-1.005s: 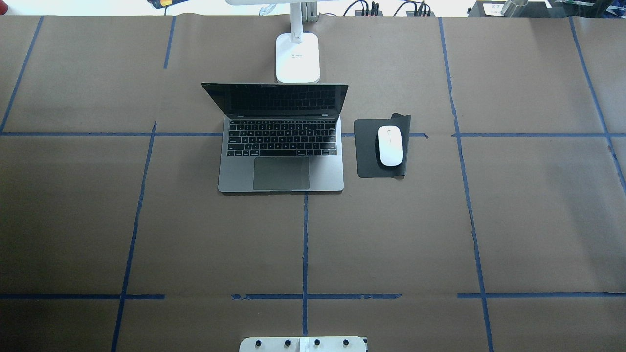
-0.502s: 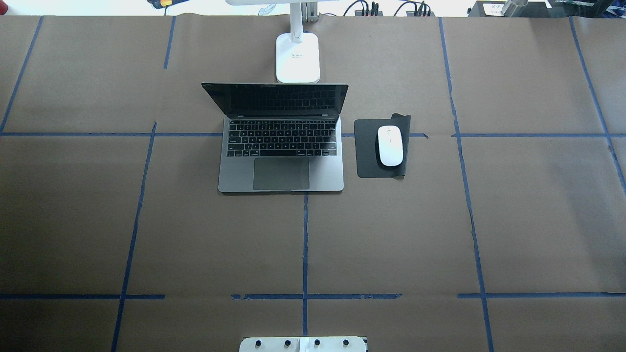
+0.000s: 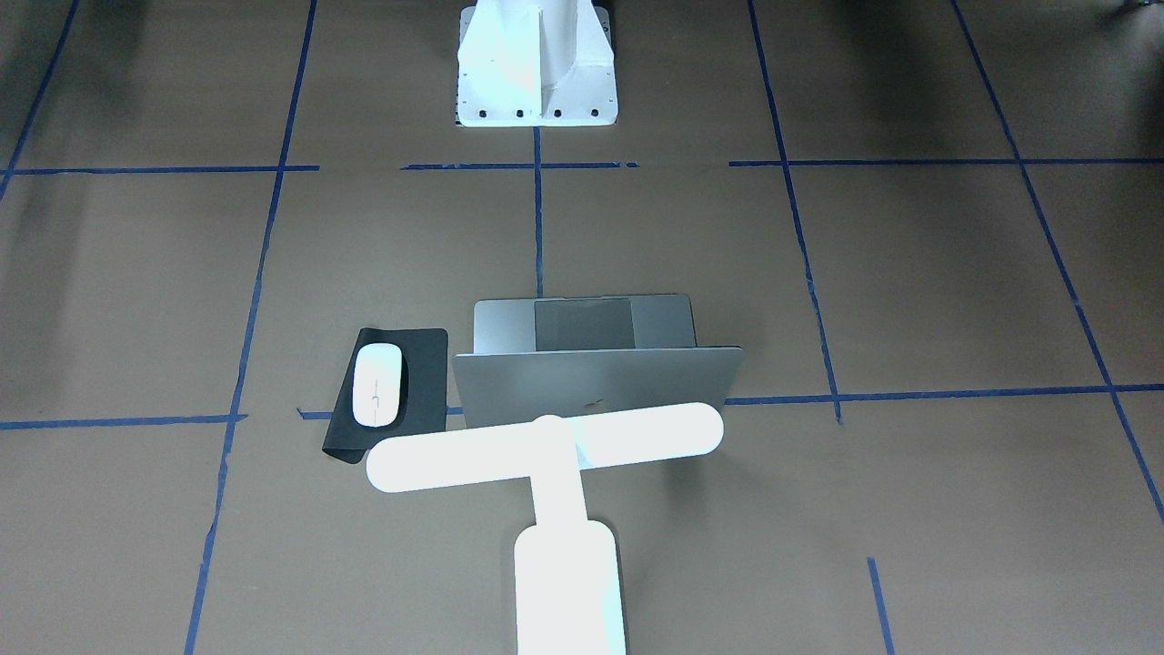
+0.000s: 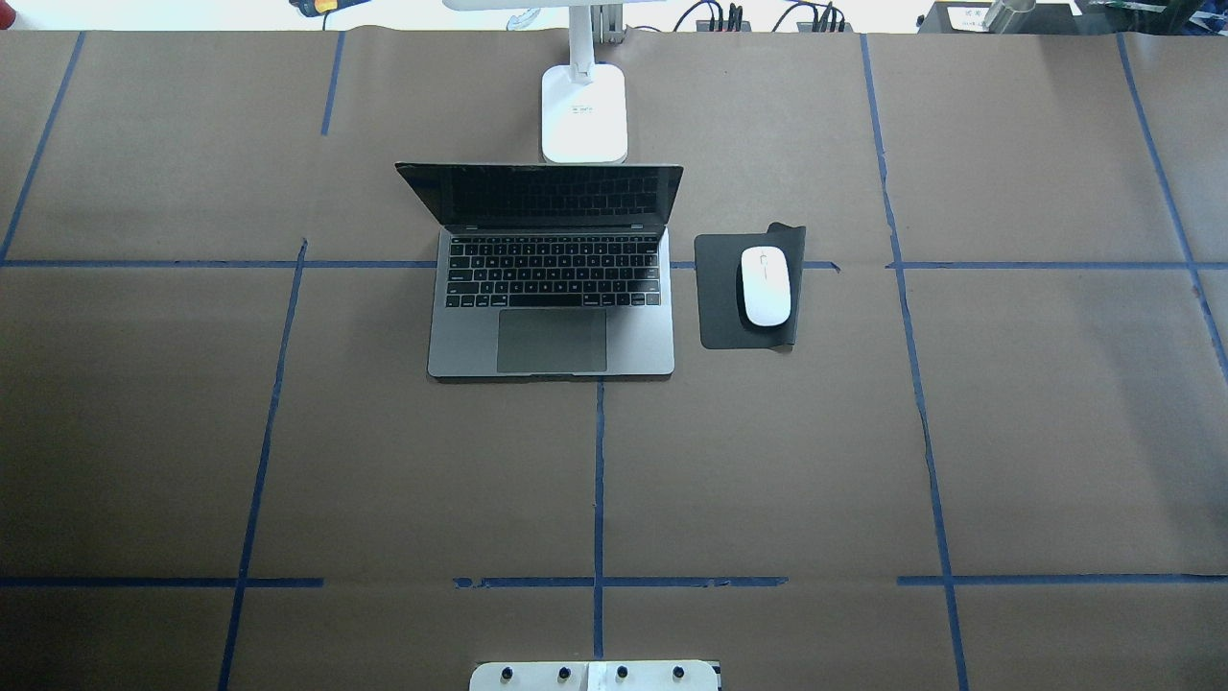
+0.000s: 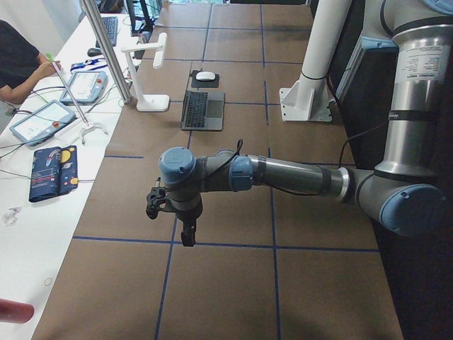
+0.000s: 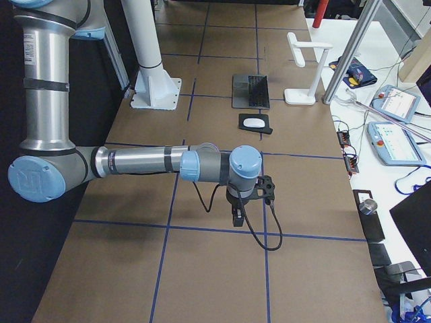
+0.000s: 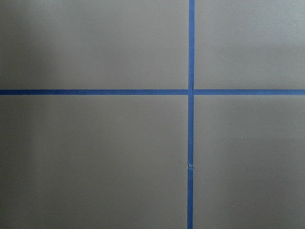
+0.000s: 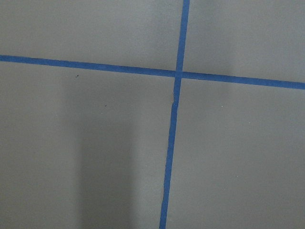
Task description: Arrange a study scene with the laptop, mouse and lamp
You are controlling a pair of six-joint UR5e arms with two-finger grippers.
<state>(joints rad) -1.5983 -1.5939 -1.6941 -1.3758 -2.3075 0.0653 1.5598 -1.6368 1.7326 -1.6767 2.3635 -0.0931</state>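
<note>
Left fingers (image 5: 185, 237) and right fingers (image 6: 237, 217) hung over the desk (image 4: 959, 432); open or shut could not be told. Mouse (image 4: 765, 286) judged light, glossy, slippery: pinch its long sides.

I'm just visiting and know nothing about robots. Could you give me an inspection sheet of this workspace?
Surface: table under brown paper with blue tape lines.
Job's things: laptop open, screen dark; mouse on a black mat beside it; lamp standing behind the laptop's lid.
Clutter: nothing seen.
Pincers: left pincer and right pincer hang over bare paper, away from the things; open or shut cannot be told.
Cables: black cable loops below the right arm.
Surroundings: white pedestal; side bench with touch panels; a person seated there.
</note>
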